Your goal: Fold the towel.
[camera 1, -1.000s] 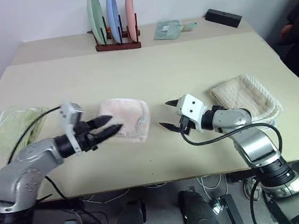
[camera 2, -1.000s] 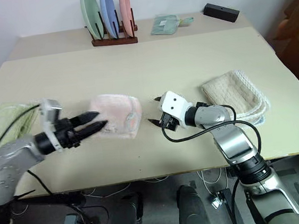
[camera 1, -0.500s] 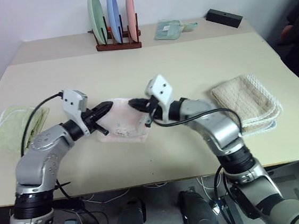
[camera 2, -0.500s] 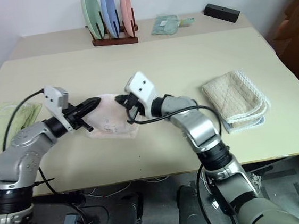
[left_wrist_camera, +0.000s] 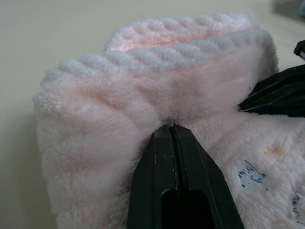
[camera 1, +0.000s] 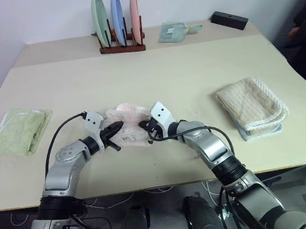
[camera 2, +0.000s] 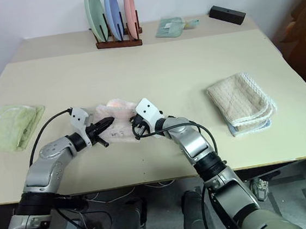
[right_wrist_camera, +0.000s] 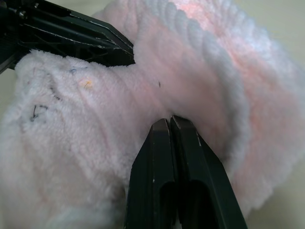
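A green towel [camera 1: 19, 131] lies at the desk's [camera 1: 181, 73] left edge. Near the front middle sits the bunched pink towel [camera 1: 130, 129]; the left claw [camera 1: 116, 128] pinches its left side, fingers pressed together, and the right claw [camera 1: 145, 126] pinches its right side likewise. A beige towel [camera 1: 252, 105] lies far right.

We see open tabletop [camera 1: 192, 72] mid-span; green towel [camera 1: 18, 131] at left edge, beige towel [camera 1: 253, 106] at right edge, plate rack [camera 1: 118, 22] and black box [camera 1: 229, 19] along far edge.
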You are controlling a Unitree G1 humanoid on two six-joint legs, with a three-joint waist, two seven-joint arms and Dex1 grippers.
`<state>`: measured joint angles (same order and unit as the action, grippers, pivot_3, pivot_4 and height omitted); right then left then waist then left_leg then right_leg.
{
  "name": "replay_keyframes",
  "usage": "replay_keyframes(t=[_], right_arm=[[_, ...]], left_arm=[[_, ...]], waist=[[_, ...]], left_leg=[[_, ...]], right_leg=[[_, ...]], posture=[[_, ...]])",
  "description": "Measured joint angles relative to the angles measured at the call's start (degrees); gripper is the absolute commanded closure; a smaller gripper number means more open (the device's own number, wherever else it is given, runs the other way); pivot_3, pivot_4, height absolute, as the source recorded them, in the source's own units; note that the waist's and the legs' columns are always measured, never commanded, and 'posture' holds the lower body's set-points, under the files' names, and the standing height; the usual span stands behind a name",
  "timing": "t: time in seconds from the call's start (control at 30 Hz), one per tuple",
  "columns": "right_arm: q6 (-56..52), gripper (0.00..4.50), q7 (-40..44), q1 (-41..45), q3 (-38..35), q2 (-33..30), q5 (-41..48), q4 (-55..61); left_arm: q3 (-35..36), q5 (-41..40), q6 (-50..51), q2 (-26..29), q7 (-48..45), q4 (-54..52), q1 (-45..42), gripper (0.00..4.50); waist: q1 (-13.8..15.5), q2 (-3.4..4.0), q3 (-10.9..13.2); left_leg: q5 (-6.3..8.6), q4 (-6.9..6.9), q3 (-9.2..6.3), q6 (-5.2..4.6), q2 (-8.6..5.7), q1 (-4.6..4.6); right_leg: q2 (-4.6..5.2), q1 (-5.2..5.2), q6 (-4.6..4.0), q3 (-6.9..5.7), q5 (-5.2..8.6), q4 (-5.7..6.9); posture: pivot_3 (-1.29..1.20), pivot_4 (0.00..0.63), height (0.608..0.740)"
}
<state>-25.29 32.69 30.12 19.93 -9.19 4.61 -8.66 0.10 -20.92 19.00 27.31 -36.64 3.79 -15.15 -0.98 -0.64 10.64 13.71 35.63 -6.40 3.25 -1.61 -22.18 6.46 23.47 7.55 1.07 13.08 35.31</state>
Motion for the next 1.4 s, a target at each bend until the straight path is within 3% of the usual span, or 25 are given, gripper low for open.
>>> replay_keyframes(t=[0.17, 0.23, 0.33, 0.5, 0.53, 0.57, 0.93, 1.03, 1.27, 1.4], right_arm=[[0.0, 4.46, 0.2, -2.1, -0.7, -2.1, 0.1, 4.6], [-0.1, 3.94, 0.8, -2.4, -1.3, -3.9, 0.2, 6.8], [-0.6, 2.67, 3.7, -2.8, -2.8, -8.4, 1.0, 13.2], [-2.8, 0.13, 9.7, -3.2, -4.6, -15.1, 4.3, 25.6], [-2.9, 0.00, 10.2, -3.3, -4.4, -15.5, 4.5, 26.4], [-2.7, 0.00, 10.9, -3.4, -4.0, -16.5, 4.3, 27.1], [0.2, 0.00, 13.1, -3.5, -2.6, -19.5, 1.8, 28.7], [0.6, 0.00, 12.9, -3.5, -2.2, -19.5, 0.9, 28.7], [0.6, 0.00, 12.1, -3.5, -2.2, -19.4, 0.1, 28.8], [0.7, 0.00, 12.1, -3.6, -2.1, -19.4, -0.1, 28.9]], left_arm=[[4.7, -4.9, 3.2, -1.9, 0.4, -2.4, 1.8, 4.50], [7.8, -8.2, 5.9, -2.1, 1.0, -4.0, 2.1, 4.25], [16.1, -17.5, 13.3, -0.9, 3.4, -8.2, 2.0, 3.16], [25.0, -26.0, 24.2, 4.0, 8.6, -11.3, 2.1, 0.54], [25.0, -26.3, 25.4, 3.9, 9.1, -11.3, 2.4, 0.05], [25.0, -26.9, 27.3, 3.7, 10.1, -11.2, 2.8, 0.01], [21.3, -28.9, 37.5, -1.6, 14.7, -7.0, 0.1, 0.01], [19.3, -28.0, 37.7, -2.5, 14.5, -7.4, -0.3, 0.89], [18.7, -27.1, 36.2, -6.3, 14.9, -7.5, 0.6, 4.34], [18.6, -27.1, 35.7, -7.2, 15.4, -9.8, 0.9, 4.43]], waist=[[-0.2, -0.01, 0.0], [-0.2, -0.03, 0.0], [-0.2, -0.08, 0.1], [-0.3, -0.08, 0.1], [-0.2, -0.09, 0.1], [-0.1, -0.10, 0.1], [0.2, -0.18, 0.1], [0.3, -0.18, 0.1], [0.2, -0.18, 0.1], [0.3, -0.19, 0.1]], left_leg=[[0.00, 0.00, -0.02, 0.00, 0.01, -0.01], [0.00, 0.01, -0.03, 0.00, 0.01, -0.07], [0.00, 0.02, -0.05, 0.00, 0.02, -0.21], [0.01, 0.01, -0.05, -0.01, 0.02, -0.18], [0.01, 0.02, -0.05, -0.01, 0.02, -0.19], [0.00, 0.03, -0.05, -0.01, 0.01, -0.19], [0.00, 0.07, -0.07, 0.00, -0.02, -0.20], [0.00, 0.07, -0.07, 0.01, -0.02, -0.20], [0.00, 0.06, -0.07, 0.01, -0.01, -0.20], [0.00, 0.07, -0.07, 0.01, -0.02, -0.22]], right_leg=[[0.00, 0.03, 0.00, -0.01, 0.00, 0.02], [0.00, 0.09, 0.00, 0.00, 0.00, 0.03], [0.00, 0.23, 0.01, -0.01, 0.00, 0.05], [0.00, 0.20, 0.04, -0.02, 0.02, 0.03], [0.00, 0.19, 0.03, -0.02, 0.02, 0.01], [0.00, 0.17, 0.03, -0.02, 0.02, 0.01], [0.02, 0.12, 0.02, -0.04, 0.02, -0.02], [0.02, 0.10, 0.01, -0.04, 0.02, -0.05], [0.02, 0.11, 0.01, -0.05, 0.02, -0.06], [0.03, 0.11, 0.01, -0.05, 0.02, -0.09]], posture=[[0.00, 0.150, 0.740], [0.00, 0.150, 0.740], [0.00, 0.150, 0.740], [0.00, 0.150, 0.740], [0.00, 0.150, 0.740], [0.00, 0.150, 0.740], [0.00, 0.150, 0.740], [0.00, 0.150, 0.740], [0.00, 0.150, 0.740], [0.00, 0.150, 0.740]])
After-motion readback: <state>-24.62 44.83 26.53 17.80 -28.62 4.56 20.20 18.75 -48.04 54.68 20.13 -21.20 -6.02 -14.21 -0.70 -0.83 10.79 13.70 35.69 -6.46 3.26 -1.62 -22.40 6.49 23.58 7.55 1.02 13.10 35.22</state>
